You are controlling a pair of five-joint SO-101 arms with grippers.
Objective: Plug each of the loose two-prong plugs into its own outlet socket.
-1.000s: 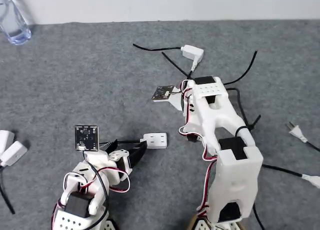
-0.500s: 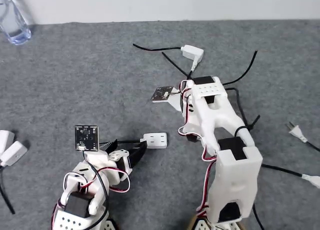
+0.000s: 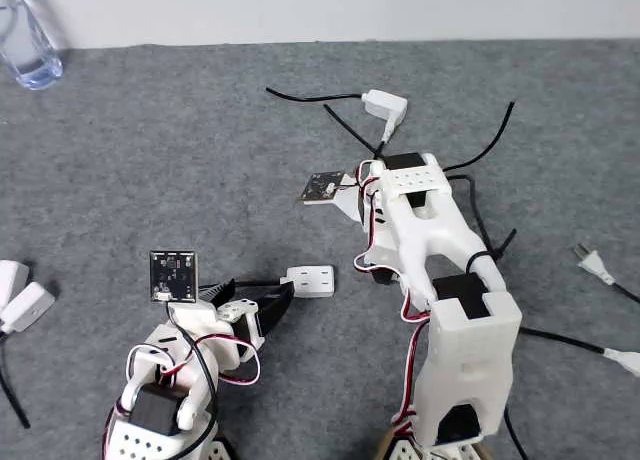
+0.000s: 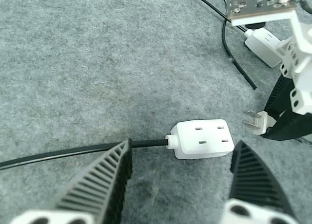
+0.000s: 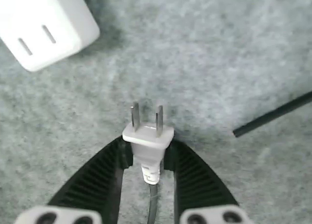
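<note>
Right tool [image 5: 146,151] clamped on a white two-prong plug [image 5: 146,135], one black finger on each side of the body, prongs bare and pointing away from the wrist. Plug held near the white outlet socket [image 4: 200,139] on the grey table [image 3: 150,160], prongs toward it, gap between them (not inserted). Left tool [image 4: 183,153] spread wide, a finger on either side of that socket, both clear of it. Socket's black cable [image 4: 73,153] runs off past one finger. Second socket [image 3: 385,105] lies farther up the table. Another loose plug [image 3: 596,265] lies well apart, out beyond the right arm.
</note>
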